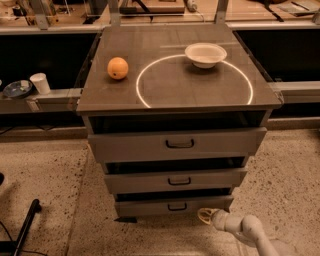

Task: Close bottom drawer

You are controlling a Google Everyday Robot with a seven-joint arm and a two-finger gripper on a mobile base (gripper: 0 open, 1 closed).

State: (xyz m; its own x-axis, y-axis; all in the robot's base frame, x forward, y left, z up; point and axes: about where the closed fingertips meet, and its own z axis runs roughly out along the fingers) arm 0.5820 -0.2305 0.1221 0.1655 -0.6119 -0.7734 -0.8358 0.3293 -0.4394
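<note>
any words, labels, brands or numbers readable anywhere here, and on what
None: no text can be read anywhere.
The cabinet top, the drawer fronts including the bottom drawer, the orange, the white bowl and the paper cup show no print.
The gripper, low by the bottom drawer's right end, shows no marking.
Anything on the far bench is too small to read.

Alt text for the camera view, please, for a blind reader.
The robot's pale hand sits low by the right end of the narrow grey bottom drawer, which stands slightly open. A round orange and a white bowl rest on the grey cabinet top.
</note>
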